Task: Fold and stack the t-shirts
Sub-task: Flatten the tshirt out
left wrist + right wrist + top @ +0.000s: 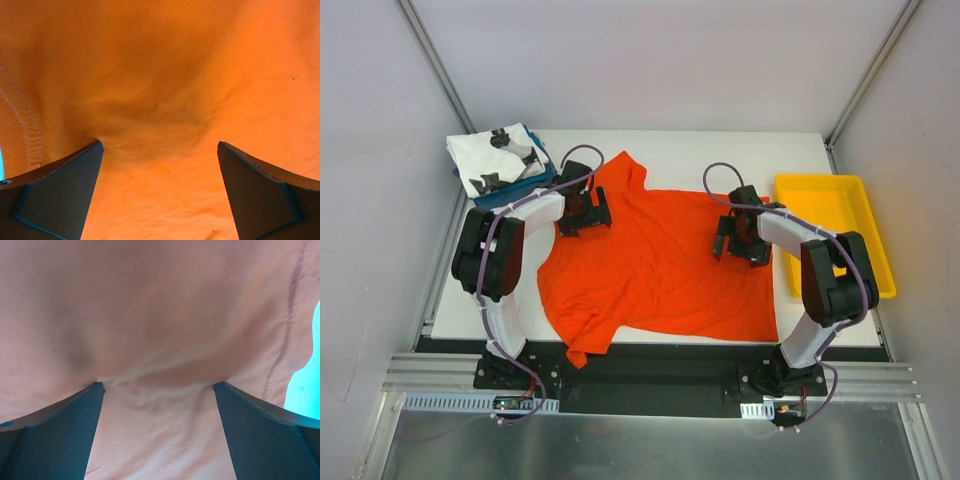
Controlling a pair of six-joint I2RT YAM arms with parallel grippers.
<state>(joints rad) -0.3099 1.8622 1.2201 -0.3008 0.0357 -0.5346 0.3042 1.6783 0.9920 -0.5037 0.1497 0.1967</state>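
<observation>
Lying on the white table between grey walls, the tee sits under the left gripper and right gripper, both wide open and empty.

The spread t-shirt lies flat across the middle of the table, and its lower-left corner reaches past the table's near edge at the bottom of the frame. The stack of folded t-shirts sits on the table's upper-left corner, just beside the spread t-shirt's upper-left side. The tray lies at the table's right edge, just right of the spread t-shirt. The left gripper is down on the shirt's upper-left part, near the stack. The right gripper is down on its right part, near the tray.
</observation>
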